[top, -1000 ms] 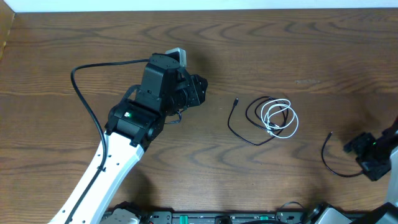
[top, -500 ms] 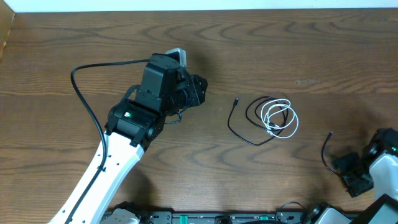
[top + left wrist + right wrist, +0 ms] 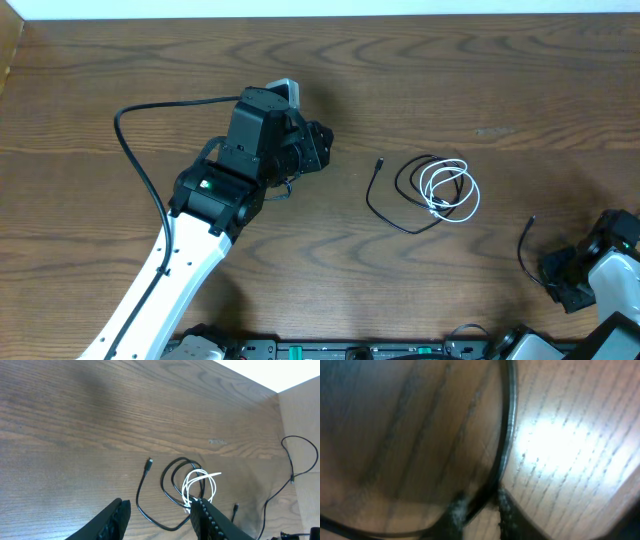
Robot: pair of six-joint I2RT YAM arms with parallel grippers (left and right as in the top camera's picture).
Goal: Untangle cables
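Wood-grain table [image 3: 480, 60]: we are watching the right gripper [image 3: 560, 283] closing on a stray cable.

Nearest us, that gripper is settling lower toward the near edge than a second ago, its fingers drawing together. The close view is blurred, but they seem to be pinching the loose black cable [image 3: 521, 248], which is lying well apart from the others. We are judging one cable separated, two remaining. Farther out, the other black cable [image 3: 371, 190] and the white cable [image 3: 437, 208] are lying looped together. Beyond, the left gripper [image 3: 318, 148] is hovering, fingers apart, empty.
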